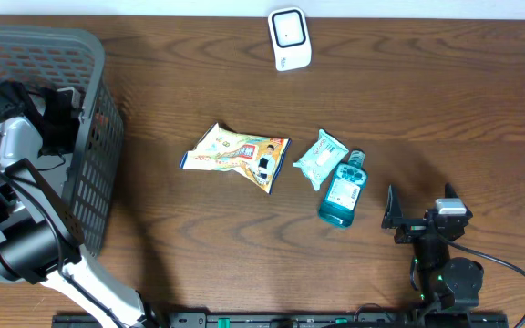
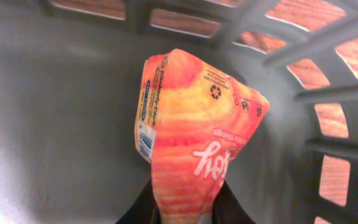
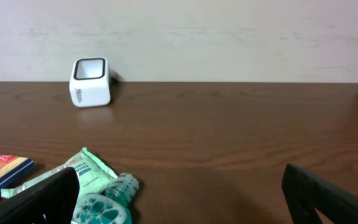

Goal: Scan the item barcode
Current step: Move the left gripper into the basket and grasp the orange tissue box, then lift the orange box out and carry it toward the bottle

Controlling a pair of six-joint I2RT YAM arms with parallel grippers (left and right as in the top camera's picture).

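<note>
Packaging of the orange tissue packet [image 2: 191,118] looks light, soft and crushable, and its film is probably slippery; a pinch on a sealed end suits it best. Left gripper [image 2: 185,214] is clamped on the packet's lower end, inside the grey basket [image 2: 328,93]. White lettering runs across the packet, with a barcode [image 2: 145,142] along one edge. Right gripper [image 3: 179,186] stands wide open and empty above the table [image 3: 229,124].

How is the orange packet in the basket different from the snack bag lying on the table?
The orange packet is pinched in the left claw inside the grey basket; the snack bag lies loose on the table, with no claw on it. The orange packet is bright orange and red; the snack bag is pale cream with a picture. Both are soft printed packets.
</note>
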